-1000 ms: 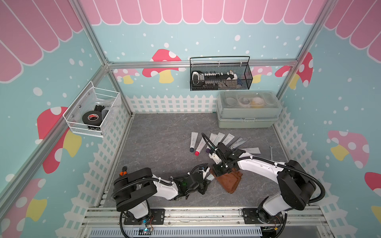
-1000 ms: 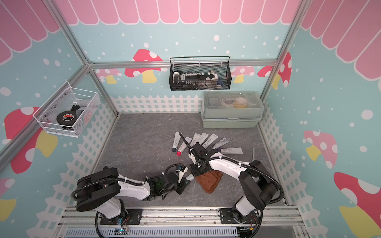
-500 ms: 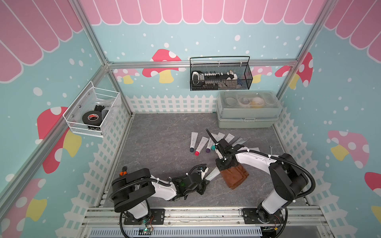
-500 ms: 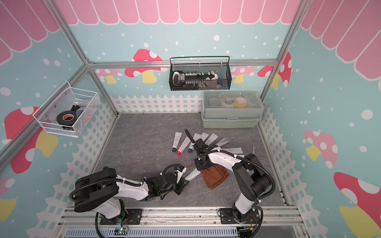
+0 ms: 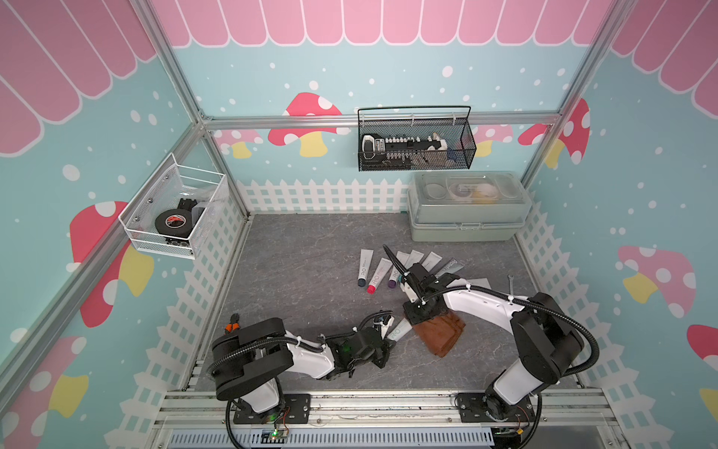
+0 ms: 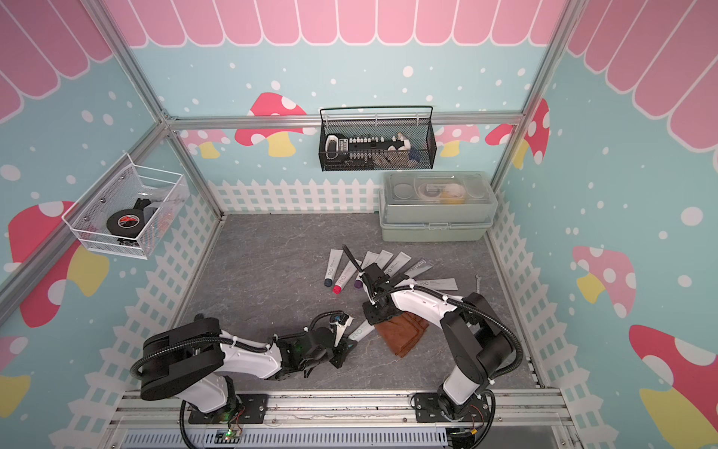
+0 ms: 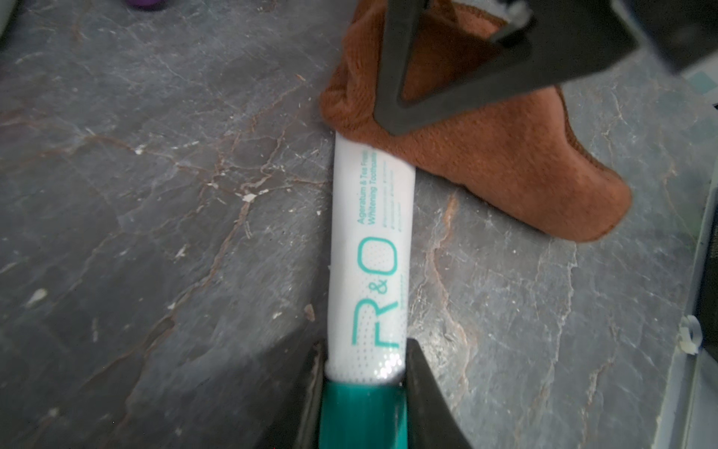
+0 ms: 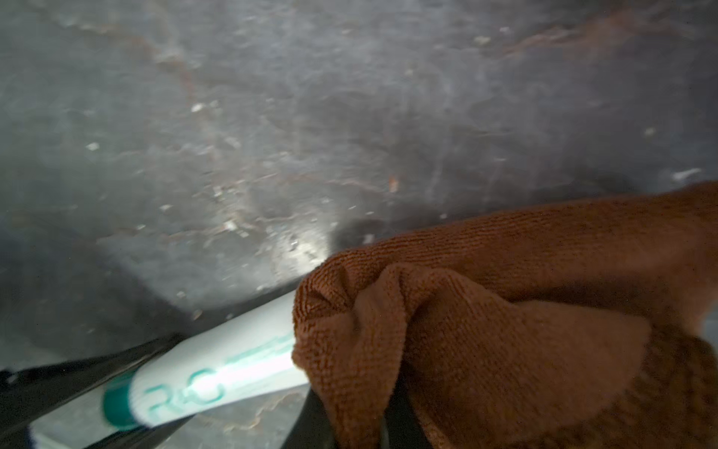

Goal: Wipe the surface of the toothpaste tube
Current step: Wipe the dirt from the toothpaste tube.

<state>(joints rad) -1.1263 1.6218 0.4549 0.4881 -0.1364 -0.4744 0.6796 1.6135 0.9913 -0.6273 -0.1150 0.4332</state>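
On the table (image 7: 155, 175), the cloth (image 7: 505, 167), pinched in the closed right fingers (image 7: 396, 58), overlaps the tube (image 7: 369, 252) at its end farthest from the left fingers (image 7: 427, 396), which clamp its cap end. Press lightly and drag the cloth toward them, with the clamp held firm.

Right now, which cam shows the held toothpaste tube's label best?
Left wrist: the toothpaste tube is close, lettering sharp, cap end in the left gripper, brown cloth covering the far end. Right wrist shows it blurred; both top views, only a small sliver.
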